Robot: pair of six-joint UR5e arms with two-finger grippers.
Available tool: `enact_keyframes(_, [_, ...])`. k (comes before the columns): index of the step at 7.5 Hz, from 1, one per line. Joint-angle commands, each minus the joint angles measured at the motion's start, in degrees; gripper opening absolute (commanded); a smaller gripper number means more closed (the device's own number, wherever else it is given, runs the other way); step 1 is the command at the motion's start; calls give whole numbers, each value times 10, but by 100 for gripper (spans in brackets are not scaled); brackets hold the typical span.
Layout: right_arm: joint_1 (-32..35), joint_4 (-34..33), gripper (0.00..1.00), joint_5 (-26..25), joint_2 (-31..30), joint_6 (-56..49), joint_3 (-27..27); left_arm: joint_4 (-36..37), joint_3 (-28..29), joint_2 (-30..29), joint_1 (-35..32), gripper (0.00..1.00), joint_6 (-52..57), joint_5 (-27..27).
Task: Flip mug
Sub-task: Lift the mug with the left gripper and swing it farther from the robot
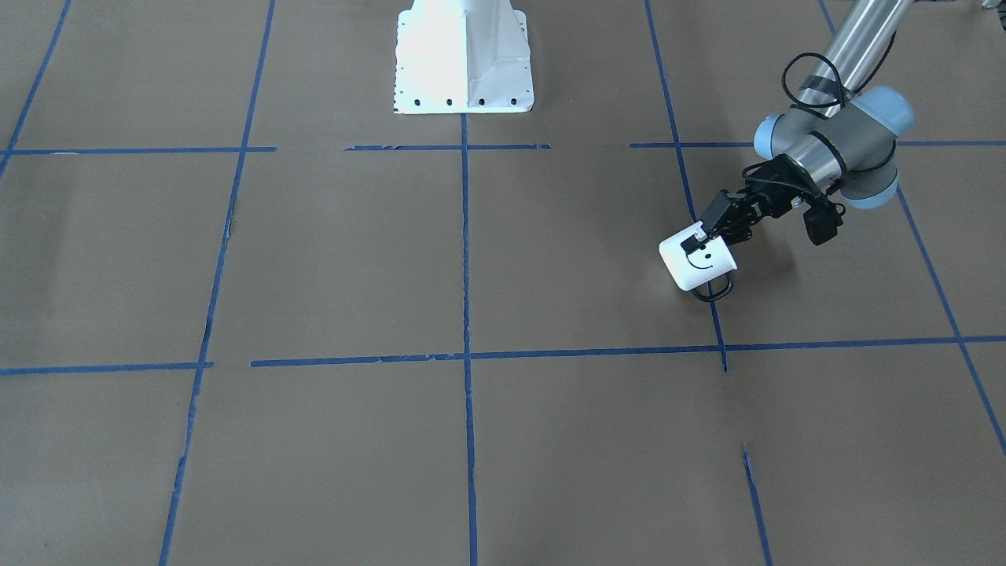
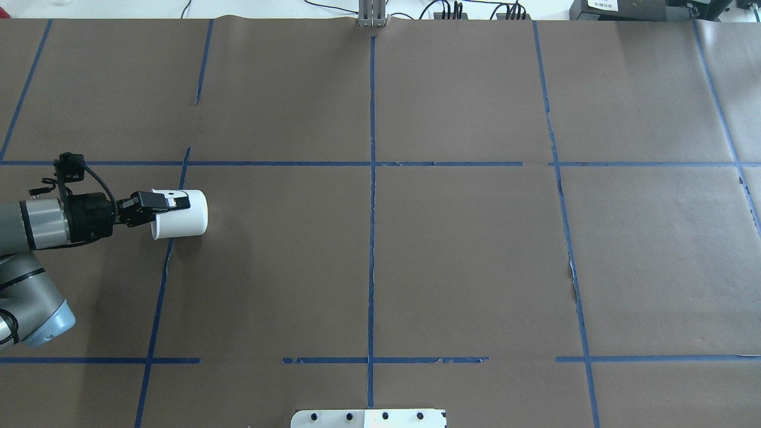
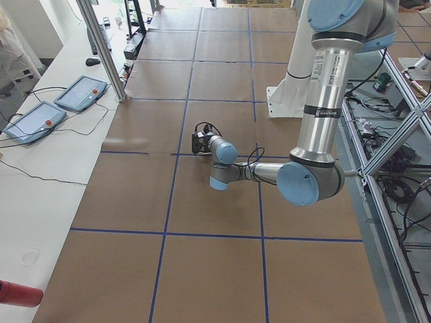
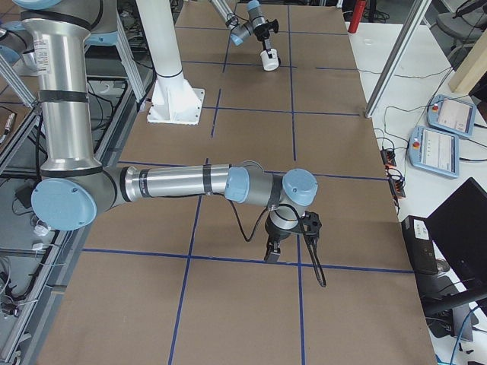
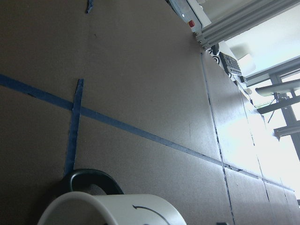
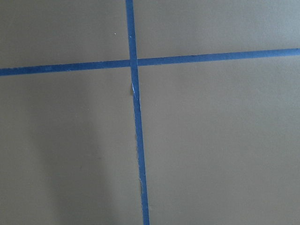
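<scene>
The small white enamel-like mug (image 2: 181,214) with a black smiley face and a thin black loop handle (image 1: 711,293) is near the left end of the brown paper-covered table (image 2: 464,255), about halfway between the robot's edge and the operators' edge. The left gripper (image 2: 173,203) is clenched on the rim of the mug. One black finger lies along the outside of the wall, and the other is, I judge, inside the mouth, where it is hidden. The important relation is this: the mug is on its side, with its long axis almost level and in line with the gripper. The open mouth faces back to the wrist and the closed bottom points toward the middle of the table. The handle hangs below, close to the paper; I cannot tell if it touches. The flip looks about half done, and the coming move probably needs a further roll of the wrist around this axis. The right gripper (image 4: 272,251) is well apart, near the right end of the table, and I cannot tell its state. The left arm is clearly the nearer one.
</scene>
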Motion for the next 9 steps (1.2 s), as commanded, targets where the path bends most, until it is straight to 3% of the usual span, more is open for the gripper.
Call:
enact_keyframes(1, [0,0,100,0,0,0,0,7,-4,-65,-27,0,-46,-20])
enact_keyframes(2, [0,0,100,0,0,0,0,47,-20,-77,-29,0,-51,-34])
enact_keyframes(4, [0,0,100,0,0,0,0,351,-155,-90,-28,0,-46,-70])
enact_keyframes(5, [0,0,100,0,0,0,0,532,-204,-130,-25,0,-42,-77])
enact_keyframes(7, [0,0,100,0,0,0,0,806,-200,-262,-2,0,-36,-72])
enact_keyframes(9, [0,0,100,0,0,0,0,994,-163,-360,48,0,-35,-65])
